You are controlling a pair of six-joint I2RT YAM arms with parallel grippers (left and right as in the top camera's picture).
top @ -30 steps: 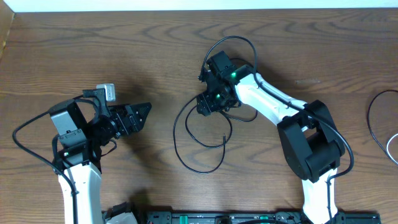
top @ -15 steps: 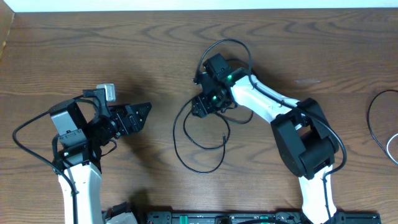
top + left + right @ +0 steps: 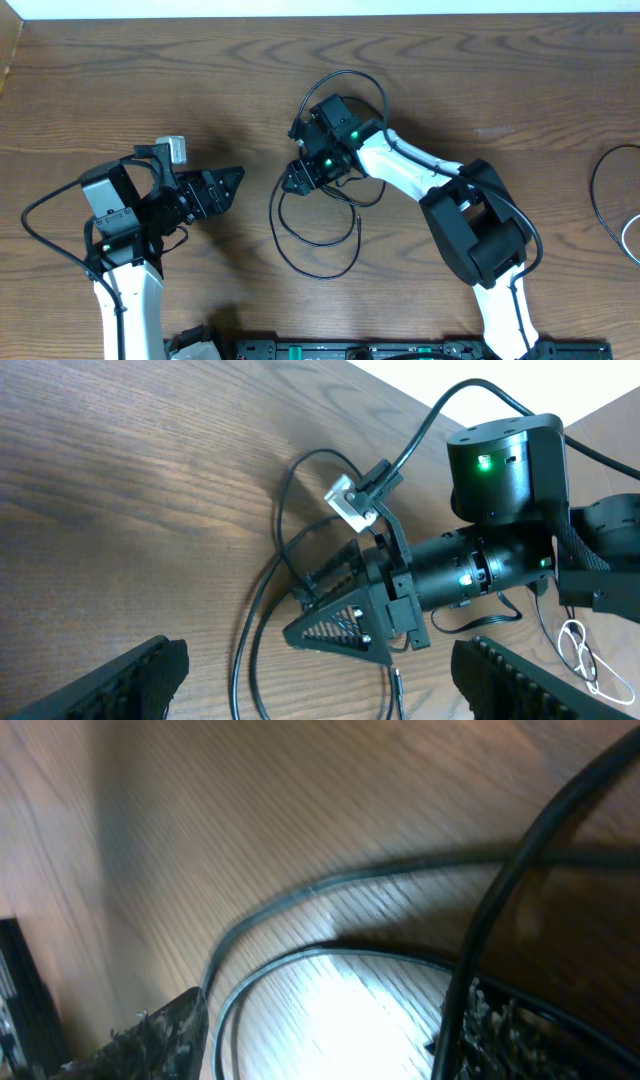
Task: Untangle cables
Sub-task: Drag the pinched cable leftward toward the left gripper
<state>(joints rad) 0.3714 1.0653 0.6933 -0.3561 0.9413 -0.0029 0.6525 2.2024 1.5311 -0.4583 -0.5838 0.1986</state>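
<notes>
Wood-grain table; black rail along near edge; white strip at far edge.

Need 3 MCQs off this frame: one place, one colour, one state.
1. Where is the right tool?
A) over the black cable loops
B) by the right edge
C) parked by its base

2. Colour of those loops?
A) red
B) black
C) yellow

3. State of the left tool?
A) shut on a cable
B) shut, empty
C) open, empty

Key: 1A, the overhead view shows it above the loops. 2B, the thin cords read black on the wood. 3C, its jaws stand wide apart in its wrist view, gripping nothing.
</notes>
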